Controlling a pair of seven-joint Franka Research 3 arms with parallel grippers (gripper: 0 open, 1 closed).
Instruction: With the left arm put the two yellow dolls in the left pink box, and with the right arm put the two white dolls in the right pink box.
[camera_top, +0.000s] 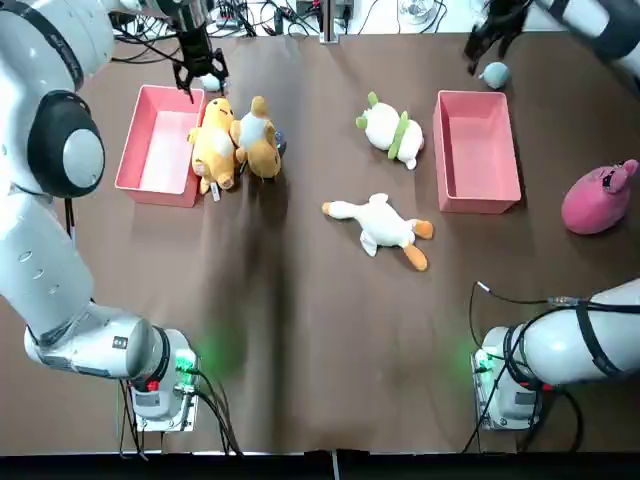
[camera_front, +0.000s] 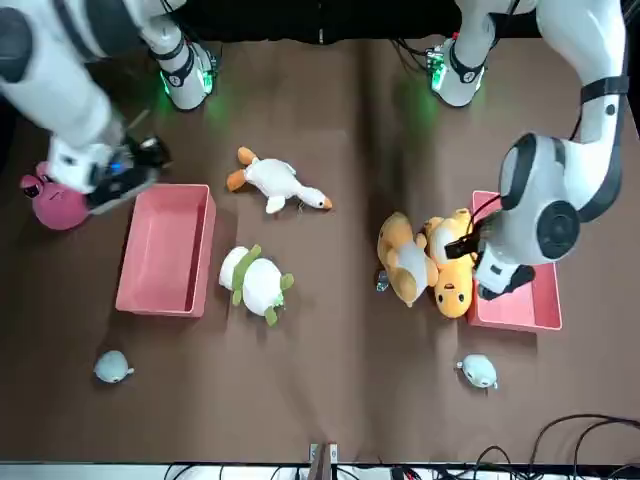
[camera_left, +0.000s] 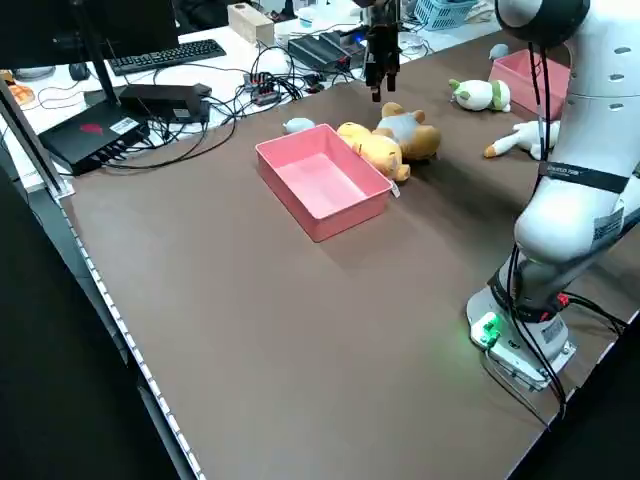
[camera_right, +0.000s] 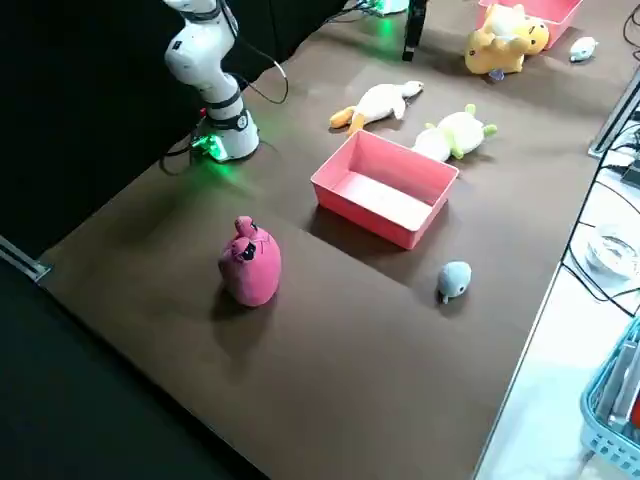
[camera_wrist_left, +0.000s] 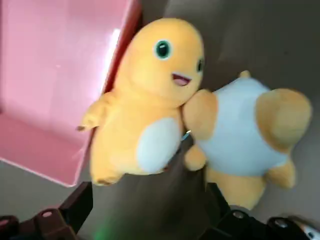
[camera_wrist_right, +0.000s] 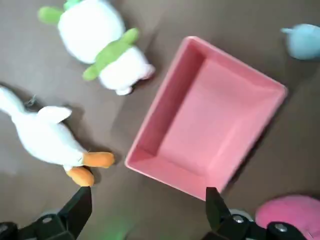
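Because the plush yellow doll with the white belly (camera_wrist_left: 150, 110) lies against the left pink plastic box (camera_wrist_left: 55, 100) and touches the brown-and-white plush doll (camera_wrist_left: 245, 135), both dolls could be pinched together if the spread, empty left gripper (camera_wrist_left: 150, 207) is lowered off-centre.

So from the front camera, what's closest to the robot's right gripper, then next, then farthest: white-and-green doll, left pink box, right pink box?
1. Right pink box, right side
2. White-and-green doll, middle
3. Left pink box, left side
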